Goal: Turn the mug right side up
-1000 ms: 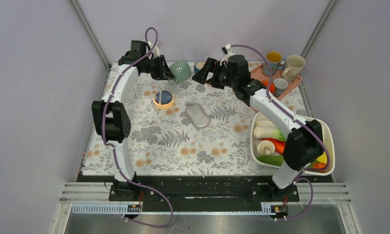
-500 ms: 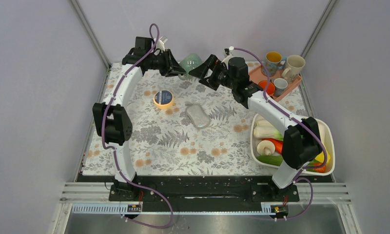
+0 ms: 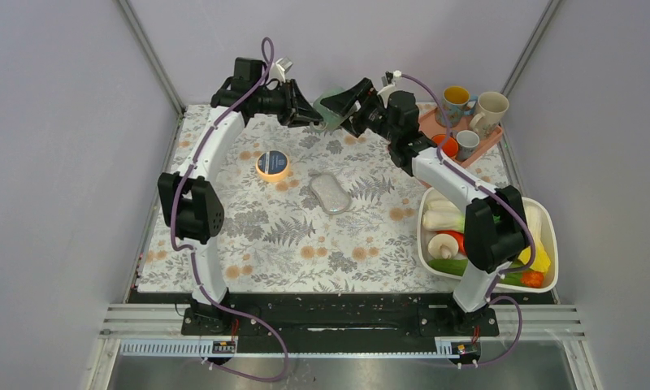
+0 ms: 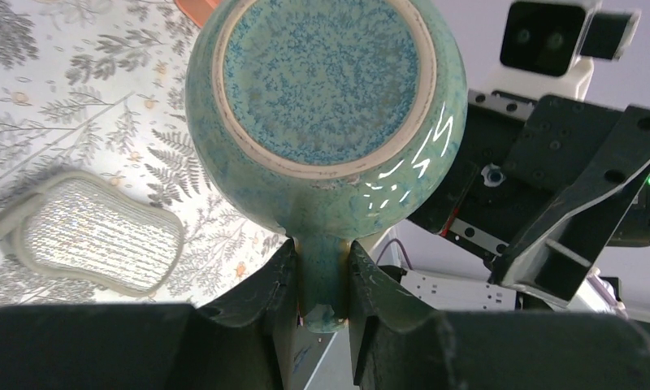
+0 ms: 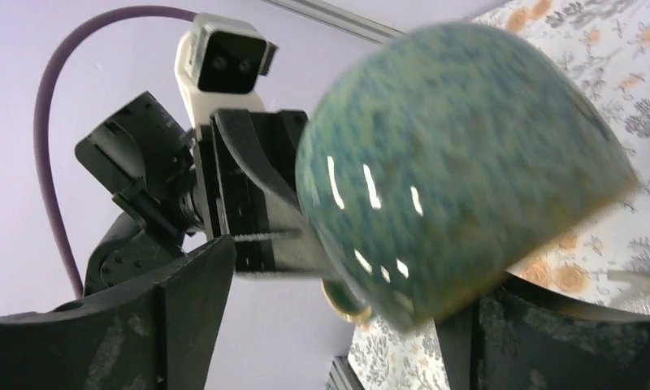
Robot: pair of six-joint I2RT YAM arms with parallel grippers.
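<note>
The speckled green mug point(image 3: 331, 102) hangs in the air over the back of the table, tilted on its side. In the left wrist view its base point(image 4: 326, 89) faces the camera, and my left gripper point(image 4: 322, 284) is shut on the mug's handle point(image 4: 322, 276). My right gripper point(image 3: 348, 99) reaches in from the right, jaws open on either side of the mug's body point(image 5: 460, 171). A gap shows between the left finger point(image 5: 184, 301) and the mug. The mug's opening is hidden.
A roll of tape point(image 3: 272, 164) and a grey pad point(image 3: 330, 193) lie on the floral cloth. A pink tray point(image 3: 429, 122) with several cups stands back right. A white basin point(image 3: 424, 244) of vegetables sits near right. Walls close in behind.
My left gripper has carried the mug up and to the right, turning it. My right gripper swung up and toward the back of the table, and its open jaws now straddle the mug.
</note>
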